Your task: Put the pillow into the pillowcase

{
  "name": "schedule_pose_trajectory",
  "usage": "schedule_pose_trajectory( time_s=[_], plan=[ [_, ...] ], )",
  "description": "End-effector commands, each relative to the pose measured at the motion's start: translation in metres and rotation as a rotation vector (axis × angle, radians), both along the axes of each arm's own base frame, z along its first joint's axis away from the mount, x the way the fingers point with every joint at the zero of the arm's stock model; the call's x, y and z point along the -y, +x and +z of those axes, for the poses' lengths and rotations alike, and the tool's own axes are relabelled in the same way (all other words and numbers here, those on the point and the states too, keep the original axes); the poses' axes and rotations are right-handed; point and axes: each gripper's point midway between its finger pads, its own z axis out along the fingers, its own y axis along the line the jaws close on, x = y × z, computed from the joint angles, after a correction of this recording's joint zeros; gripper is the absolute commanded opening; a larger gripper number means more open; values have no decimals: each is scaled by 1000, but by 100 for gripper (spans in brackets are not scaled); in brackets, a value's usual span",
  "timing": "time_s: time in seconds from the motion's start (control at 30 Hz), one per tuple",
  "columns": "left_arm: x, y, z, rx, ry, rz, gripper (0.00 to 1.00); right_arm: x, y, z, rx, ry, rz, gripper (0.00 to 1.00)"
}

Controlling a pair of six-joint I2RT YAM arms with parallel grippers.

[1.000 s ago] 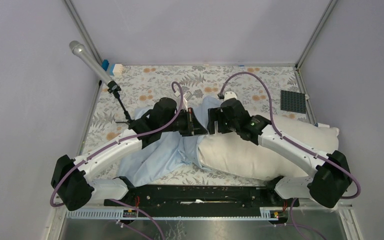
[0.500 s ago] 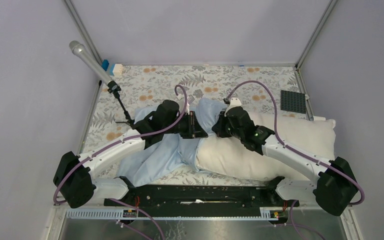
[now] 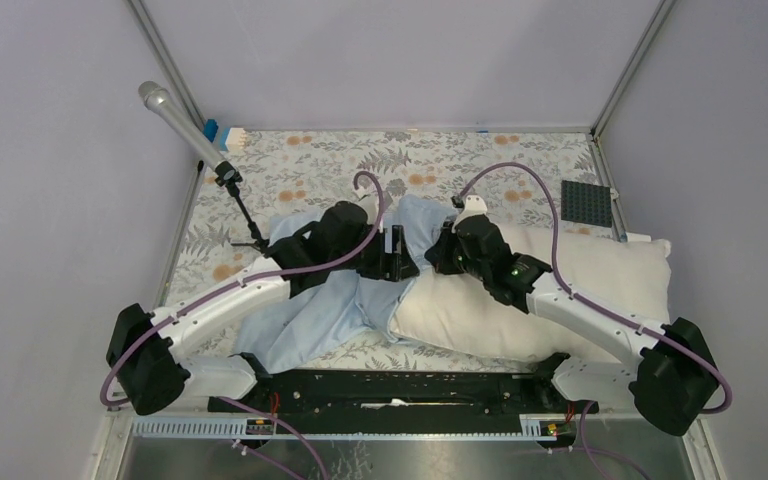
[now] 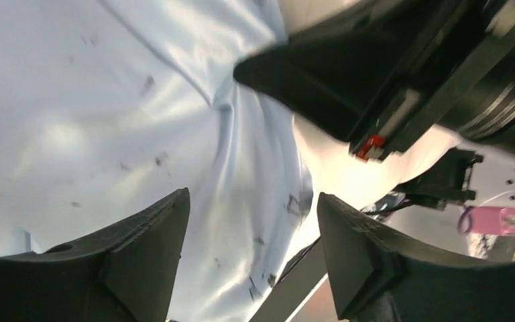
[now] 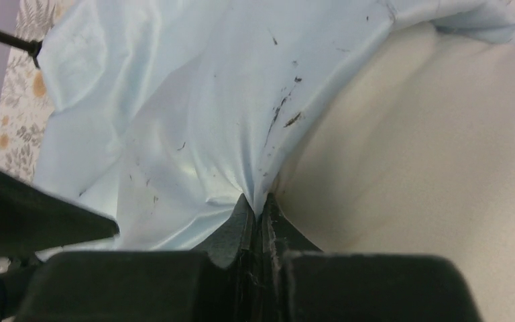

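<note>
The right hand pinches the light-blue pillowcase edge, cream pillow at its 3 o'clock; the left hand gapes wide over the fabric.

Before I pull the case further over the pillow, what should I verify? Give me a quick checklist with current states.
1. right gripper shut on case: ok, a fold is pinched between its fingers.
2. left gripper holding case: not ok, jaws open, fabric only lies beyond them.
3. pillow inside case: not ok, most of it lies bare to the right.
4. Case mouth open around the pillow's end: cannot tell, the arms cover it.
5. Pinch free of pillow fabric: cannot tell, the pillow lies right against the fingers.
</note>
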Motion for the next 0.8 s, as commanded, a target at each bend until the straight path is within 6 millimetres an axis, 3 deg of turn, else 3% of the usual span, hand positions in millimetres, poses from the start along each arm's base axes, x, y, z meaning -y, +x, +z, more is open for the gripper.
schedule_pose_trajectory(
  time_s=[0.0, 0.17, 0.27, 0.33, 0.47, 0.63, 0.67, 0.7, 0.73, 0.77],
  plan=[
    [-10, -6, 9, 109, 109, 44, 75, 14, 21, 14, 14, -92, -118, 0],
    [-15, -9, 2, 108, 130, 105, 80, 4, 54, 37, 61, -102, -152, 0],
    [-15, 11, -3, 135, 155, 192, 65, 2, 75, 52, 101, -113, -195, 0],
    [-11, 20, 3, 154, 148, 224, 48, 9, 92, 61, 121, -112, -246, 0],
    [-12, 33, 9, 171, 165, 279, 28, 16, 120, 78, 158, -105, -302, 0],
    [-25, 53, 2, 172, 184, 345, 16, -2, 123, 94, 179, -71, -217, 0],
    [-27, 56, 0, 165, 174, 347, 14, -9, 118, 98, 184, -53, -160, 4],
    [-28, 58, -2, 157, 165, 348, 12, -14, 111, 103, 196, -34, -117, 18],
    [-27, 60, -3, 150, 152, 345, 11, -16, 105, 110, 212, -21, -85, 34],
    [-27, 60, -6, 142, 145, 342, 10, -16, 97, 117, 230, -17, -55, 58]
  ],
)
